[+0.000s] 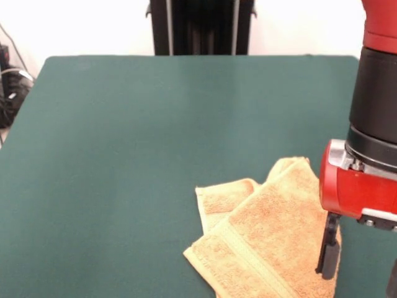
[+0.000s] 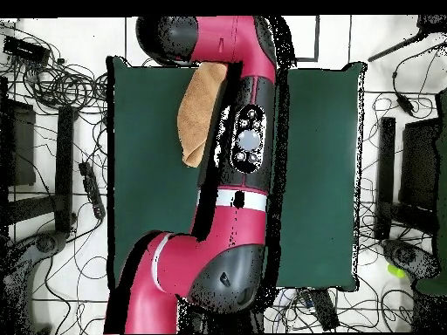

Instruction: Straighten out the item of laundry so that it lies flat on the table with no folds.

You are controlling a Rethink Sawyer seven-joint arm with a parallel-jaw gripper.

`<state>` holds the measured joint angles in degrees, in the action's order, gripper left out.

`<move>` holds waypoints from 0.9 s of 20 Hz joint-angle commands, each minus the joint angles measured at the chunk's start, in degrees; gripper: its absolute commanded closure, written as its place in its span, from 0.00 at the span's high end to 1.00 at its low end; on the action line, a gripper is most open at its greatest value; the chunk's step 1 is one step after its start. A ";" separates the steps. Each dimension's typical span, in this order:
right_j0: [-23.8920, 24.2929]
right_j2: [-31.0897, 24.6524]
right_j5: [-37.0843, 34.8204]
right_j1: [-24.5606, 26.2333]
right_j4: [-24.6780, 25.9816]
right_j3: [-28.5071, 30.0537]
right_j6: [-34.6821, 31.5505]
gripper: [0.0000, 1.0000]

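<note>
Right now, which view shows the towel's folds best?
The front view: the towel shows a folded-over layer and its woven band. In the overhead view, the arm covers part of the towel, leaving only an orange strip.

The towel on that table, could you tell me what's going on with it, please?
A Sawyer arm reaches over the green table, its gripper hanging above the right edge of the orange towel. The towel lies near the table's front edge, still folded over itself with a flap showing underneath. The gripper isn't holding it.

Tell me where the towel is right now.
In the front view the towel lies folded at the table's near right, under the claw.
</note>
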<state>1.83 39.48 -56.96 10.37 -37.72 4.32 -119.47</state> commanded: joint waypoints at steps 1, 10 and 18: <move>-0.91 -8.30 3.44 -2.47 8.83 14.57 9.30 1.00; -0.83 -17.88 5.79 -10.60 14.87 27.23 17.26 1.00; 0.70 -31.04 13.83 -19.27 16.58 43.87 22.19 1.00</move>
<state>2.30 24.32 -48.27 -2.62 -23.58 26.18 -118.67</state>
